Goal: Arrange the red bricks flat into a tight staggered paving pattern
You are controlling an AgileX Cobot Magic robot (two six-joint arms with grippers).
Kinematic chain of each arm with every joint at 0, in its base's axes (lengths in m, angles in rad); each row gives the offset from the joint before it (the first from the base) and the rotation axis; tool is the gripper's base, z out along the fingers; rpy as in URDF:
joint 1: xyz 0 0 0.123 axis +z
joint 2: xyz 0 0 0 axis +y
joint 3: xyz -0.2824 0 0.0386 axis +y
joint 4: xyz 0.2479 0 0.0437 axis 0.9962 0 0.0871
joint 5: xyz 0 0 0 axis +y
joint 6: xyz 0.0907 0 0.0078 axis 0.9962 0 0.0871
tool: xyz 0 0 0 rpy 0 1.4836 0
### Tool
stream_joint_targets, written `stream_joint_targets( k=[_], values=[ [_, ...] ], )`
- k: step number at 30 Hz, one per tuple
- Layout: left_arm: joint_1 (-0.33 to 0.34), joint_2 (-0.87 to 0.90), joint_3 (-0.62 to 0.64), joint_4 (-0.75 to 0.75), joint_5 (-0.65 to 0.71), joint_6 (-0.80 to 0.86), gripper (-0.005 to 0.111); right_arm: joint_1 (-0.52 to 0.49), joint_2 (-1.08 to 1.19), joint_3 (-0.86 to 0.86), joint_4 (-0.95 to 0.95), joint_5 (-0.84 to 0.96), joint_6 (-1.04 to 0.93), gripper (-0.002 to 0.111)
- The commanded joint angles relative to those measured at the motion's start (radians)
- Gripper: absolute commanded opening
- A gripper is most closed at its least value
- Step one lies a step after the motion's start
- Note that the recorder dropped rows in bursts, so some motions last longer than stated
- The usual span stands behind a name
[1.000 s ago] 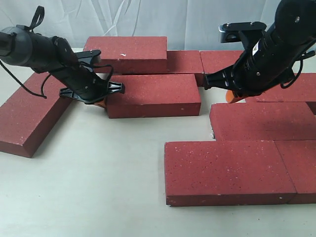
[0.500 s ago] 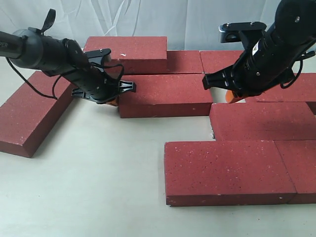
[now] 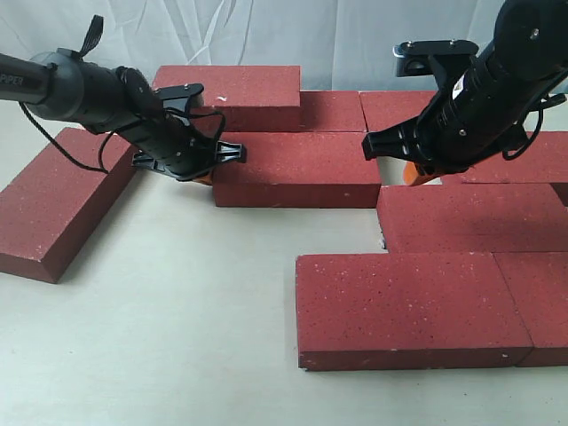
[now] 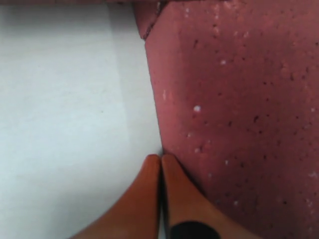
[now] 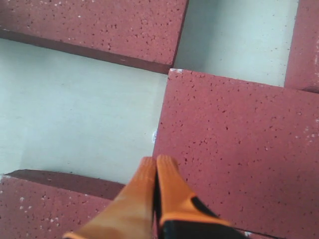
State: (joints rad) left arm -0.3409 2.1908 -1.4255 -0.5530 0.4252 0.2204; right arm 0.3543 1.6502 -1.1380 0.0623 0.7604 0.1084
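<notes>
The left claw [image 4: 160, 160] has its orange fingers [image 4: 144, 199] shut tight together with nothing between them, the tips set against the short end of the middle brick [image 3: 297, 169], low down by the table [image 3: 177, 337]. The right claw [image 5: 156, 162] is likewise pinched shut and empty, at the gap off that brick's far end, over the corner of a neighbouring brick [image 5: 239, 149]. These bricks look heavy, stiff and gritty, too broad to pinch, so I'd judge a push low on the end face, near its middle, the best hold, since an off-centre shove would likely swing it
</notes>
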Motion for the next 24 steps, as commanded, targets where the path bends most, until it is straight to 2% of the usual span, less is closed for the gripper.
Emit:
stream_joint_targets(
  k=[1, 7, 14, 17, 20, 24],
  values=[
    [-0.041, 0.019, -0.028, -0.058, 0.017, 0.004, 0.0, -0.005, 0.0, -0.002, 0.0, -0.007, -0.002, -0.001],
    [-0.003, 0.019, -0.03, 0.024, 0.066, -0.001, 0.0, -0.005, 0.0, -0.002, 0.0, -0.007, -0.002, -0.001],
    [0.113, 0.019, -0.03, 0.042, 0.152, -0.001, 0.0, -0.005, 0.0, -0.002, 0.0, -0.007, -0.002, -0.001],
    [0.138, 0.019, -0.03, 0.05, 0.17, -0.001, 0.0, -0.005, 0.0, -0.002, 0.0, -0.007, -0.002, -0.001],
    [0.138, 0.019, -0.03, 0.048, 0.163, -0.001, 0.0, -0.005, 0.0, -0.002, 0.0, -0.007, -0.002, -0.001],
    [0.101, 0.019, -0.03, 0.007, 0.118, -0.001, 0.0, -0.005, 0.0, -0.002, -0.004, -0.007, -0.002, -0.001]
  ],
)
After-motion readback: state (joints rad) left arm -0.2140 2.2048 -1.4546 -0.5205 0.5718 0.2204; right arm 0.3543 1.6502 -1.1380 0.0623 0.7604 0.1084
